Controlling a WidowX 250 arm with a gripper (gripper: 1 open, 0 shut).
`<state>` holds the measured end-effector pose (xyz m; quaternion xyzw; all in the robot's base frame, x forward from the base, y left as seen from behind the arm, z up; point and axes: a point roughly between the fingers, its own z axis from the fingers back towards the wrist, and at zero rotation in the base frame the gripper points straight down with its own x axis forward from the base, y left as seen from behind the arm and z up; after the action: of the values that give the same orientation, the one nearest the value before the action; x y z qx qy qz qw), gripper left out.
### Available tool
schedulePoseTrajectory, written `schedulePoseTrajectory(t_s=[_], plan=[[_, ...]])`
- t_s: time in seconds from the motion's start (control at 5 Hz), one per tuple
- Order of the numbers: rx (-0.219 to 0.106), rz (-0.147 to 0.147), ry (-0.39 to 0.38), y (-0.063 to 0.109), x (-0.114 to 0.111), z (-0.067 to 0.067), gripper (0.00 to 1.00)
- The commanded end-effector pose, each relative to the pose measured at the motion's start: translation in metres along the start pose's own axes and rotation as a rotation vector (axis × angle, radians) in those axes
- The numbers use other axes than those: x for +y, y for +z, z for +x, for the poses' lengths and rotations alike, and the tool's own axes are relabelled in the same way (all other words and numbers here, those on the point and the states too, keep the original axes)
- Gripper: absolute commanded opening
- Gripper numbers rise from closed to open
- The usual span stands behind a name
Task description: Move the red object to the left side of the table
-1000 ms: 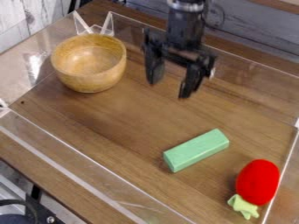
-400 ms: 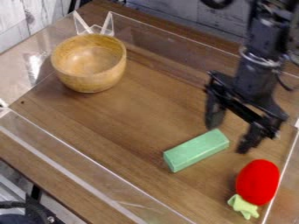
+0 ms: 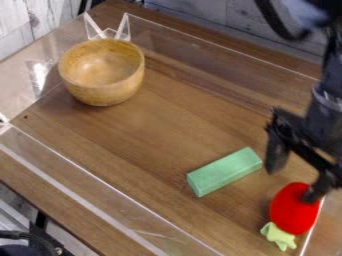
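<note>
Can see the hand (image 3: 302,168) only in part: cut off at the right edge of the view, dark and blurred, with fingers hard to separate from the body behind. Cannot make out any contact between hand and red strawberry (image 3: 294,208), only an overlap across the far edge of the red. Cannot read the dark shapes and cable (image 3: 24,238) in the near left corner, cut off by the frame. Can just trace the clear walls along the surface (image 3: 147,150), lost in glare at the left.

Can count one hand, one red strawberry, one light green block (image 3: 225,171), one yellowish-brown bowl (image 3: 103,73) and one white pronged piece (image 3: 107,27) just beyond the bowl.

Looks rounded and smooth in the task's strawberry: bright, even red, shorter than the block, lying on its side with the pale green leafy end pointing near and slightly left. Lies at the near right of the surface, near the wall, to the right of the block and apart from it. Sits well apart from the bowl, at the far left.

Hangs open over the far side of the strawberry, that hand, with fingers spread and pointing down, gripping nothing.
</note>
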<state>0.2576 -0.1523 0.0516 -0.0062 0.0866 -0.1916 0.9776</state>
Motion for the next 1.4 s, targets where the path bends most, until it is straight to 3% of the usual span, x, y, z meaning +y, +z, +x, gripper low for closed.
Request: schedulePoseTrajectory(t_s=[0.0,0.2,0.6,1.2], plan=[[-0.039,0.003,-0.037,-0.001,-0.003,0.011,1.00],[-0.020,0.011,-0.057,-0.015,-0.002,0.011,1.00],[-0.012,0.016,-0.026,-0.031,-0.001,0.004,1.00],[-0.019,0.050,-0.038,-0.019,0.008,-0.001,1.00]])
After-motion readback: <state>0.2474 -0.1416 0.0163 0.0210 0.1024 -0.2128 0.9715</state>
